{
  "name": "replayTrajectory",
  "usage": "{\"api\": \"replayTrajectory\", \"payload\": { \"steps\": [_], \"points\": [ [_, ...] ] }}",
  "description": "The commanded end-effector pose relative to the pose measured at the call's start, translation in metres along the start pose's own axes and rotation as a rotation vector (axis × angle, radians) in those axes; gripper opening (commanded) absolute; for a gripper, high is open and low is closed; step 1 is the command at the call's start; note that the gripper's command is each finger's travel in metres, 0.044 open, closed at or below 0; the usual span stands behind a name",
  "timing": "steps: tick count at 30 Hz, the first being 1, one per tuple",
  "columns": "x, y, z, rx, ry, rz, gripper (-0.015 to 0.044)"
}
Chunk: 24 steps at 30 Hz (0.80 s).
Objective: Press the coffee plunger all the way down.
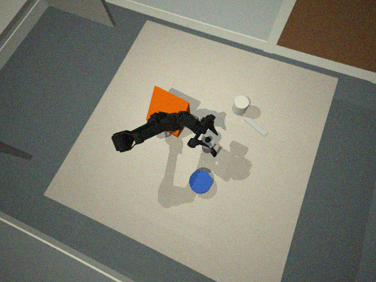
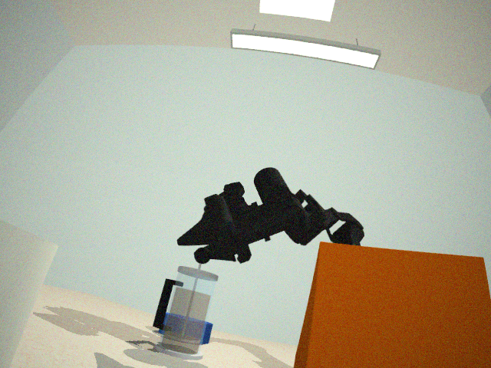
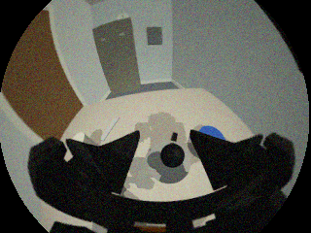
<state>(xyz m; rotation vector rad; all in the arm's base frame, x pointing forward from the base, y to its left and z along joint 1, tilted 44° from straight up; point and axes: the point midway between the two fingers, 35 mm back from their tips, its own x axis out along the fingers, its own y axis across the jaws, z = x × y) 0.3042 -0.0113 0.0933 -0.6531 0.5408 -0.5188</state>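
Observation:
The coffee press (image 2: 191,303) (image 1: 207,149) stands upright, its clear jar part full of brown liquid, its black handle (image 2: 161,303) (image 3: 174,137) on one side. The round black plunger knob (image 2: 202,255) (image 1: 208,139) (image 3: 172,155) is a little above the lid (image 2: 198,273), with a short piece of thin rod showing between them. My gripper (image 1: 216,144) (image 3: 165,133) is open and empty. Its fingers stand wide apart on either side of the knob, with gaps to both in the wrist view. In the exterior view the gripper partly overlaps the knob.
An orange block (image 1: 167,101) (image 2: 396,304) stands beside the arm. A blue cylinder (image 1: 200,181) (image 3: 212,132) stands near the press. A white cylinder (image 1: 241,103) and a flat pale bar (image 1: 255,126) are on the other side.

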Motion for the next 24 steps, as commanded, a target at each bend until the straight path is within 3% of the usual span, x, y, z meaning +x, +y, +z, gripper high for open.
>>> {"api": "replayTrajectory", "payload": {
  "steps": [1, 8, 15, 24],
  "points": [
    [0.000, 0.000, 0.000, 0.001, 0.000, 0.004, 0.0440],
    [-0.012, 0.004, 0.015, 0.001, 0.015, 0.011, 0.0440],
    [-0.057, -0.005, 0.056, -0.014, 0.018, 0.003, 0.0440],
    [-0.058, -0.006, 0.056, -0.014, 0.017, 0.002, 0.0440]
  ]
}}
